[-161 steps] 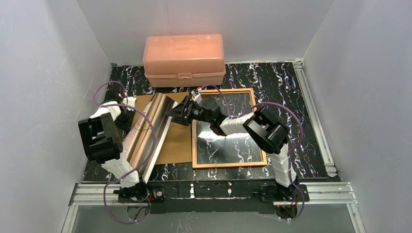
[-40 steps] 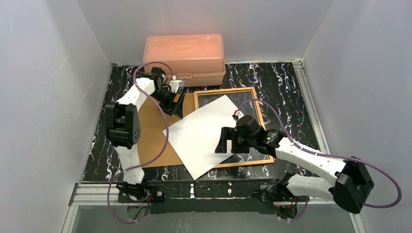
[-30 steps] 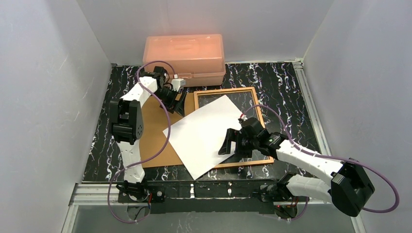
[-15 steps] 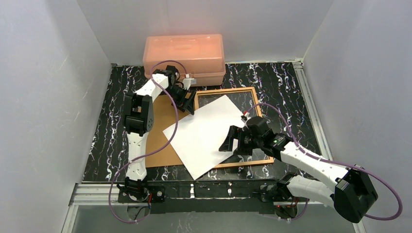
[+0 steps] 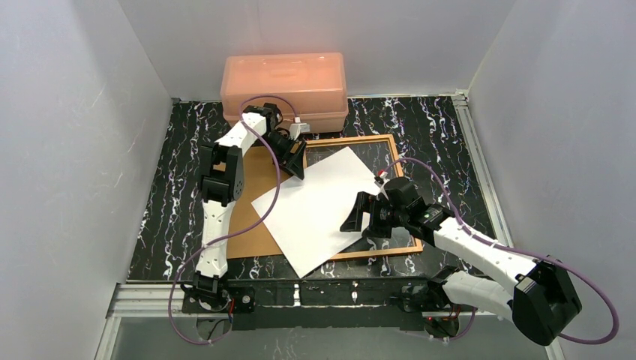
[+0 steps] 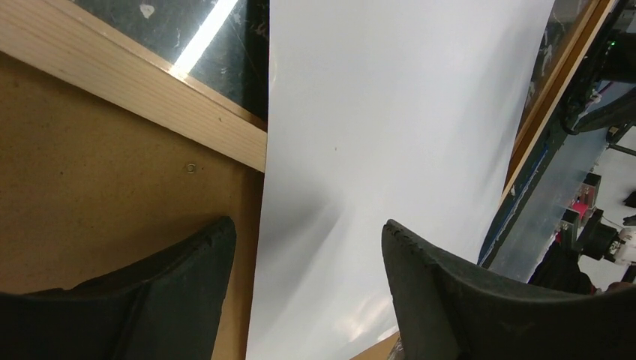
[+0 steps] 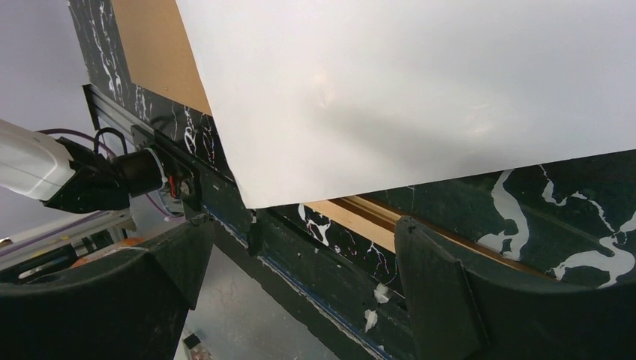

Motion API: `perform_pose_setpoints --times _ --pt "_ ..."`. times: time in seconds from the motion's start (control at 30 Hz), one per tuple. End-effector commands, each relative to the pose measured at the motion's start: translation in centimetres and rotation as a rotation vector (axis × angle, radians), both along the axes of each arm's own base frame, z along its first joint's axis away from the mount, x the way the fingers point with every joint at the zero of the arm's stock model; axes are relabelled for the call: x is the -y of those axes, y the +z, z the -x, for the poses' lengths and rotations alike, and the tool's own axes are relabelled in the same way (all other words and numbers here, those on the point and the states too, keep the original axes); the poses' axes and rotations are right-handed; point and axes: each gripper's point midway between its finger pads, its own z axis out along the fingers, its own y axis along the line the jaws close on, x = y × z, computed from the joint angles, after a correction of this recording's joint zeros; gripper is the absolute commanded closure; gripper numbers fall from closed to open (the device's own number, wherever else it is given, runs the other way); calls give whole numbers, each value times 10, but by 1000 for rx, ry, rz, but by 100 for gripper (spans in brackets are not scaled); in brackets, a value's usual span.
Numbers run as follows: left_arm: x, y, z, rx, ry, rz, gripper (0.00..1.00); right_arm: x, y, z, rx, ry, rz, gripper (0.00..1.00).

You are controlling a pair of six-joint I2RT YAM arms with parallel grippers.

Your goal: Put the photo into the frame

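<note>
Both pairs of jaws stand apart with nothing clamped: the left gripper (image 5: 295,159) hangs spread at the far left edge of the photo (image 5: 319,206), and the right gripper (image 5: 360,217) is spread wide at the print's near right edge. By my reading the task is only partly done. The photo lies flat with its plain white back up (so the printed side faces down toward the glass), but it is skewed across the frame (image 5: 352,138) instead of seated inside the wooden border. Its far right part covers the glass, its left part crosses the frame's left rail onto the brown backing board (image 5: 244,195), and its near corner pokes past the frame's near rail toward the table's (image 5: 442,142) near edge. What is left, I judge, is to turn the sheet square with the border and slide it until all four edges drop inside. In the left wrist view the sheet's edge runs between the two fingers, one above the board and one above the white paper. In the right wrist view the print's edge and near corner lie just beyond the fingertips, with a strip of the near rail showing beneath.
</note>
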Motion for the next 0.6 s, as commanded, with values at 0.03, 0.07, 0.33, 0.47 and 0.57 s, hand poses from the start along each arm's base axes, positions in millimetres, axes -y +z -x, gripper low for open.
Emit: perform_pose_setpoints --times 0.03,0.07,0.33,0.47,0.57 --pt "6 10 11 -40 -56 55 36 -5 9 -6 33 27 -29 3" --pt "6 11 12 -42 -56 56 39 -5 10 -6 34 26 -30 3" --pt "-2 28 28 -37 -48 49 60 -6 10 -6 31 31 -43 3" --pt "-1 38 32 -34 -33 58 64 -5 8 -5 26 33 -46 3" --pt "1 45 36 -46 -22 77 66 -4 7 -5 24 31 -49 3"
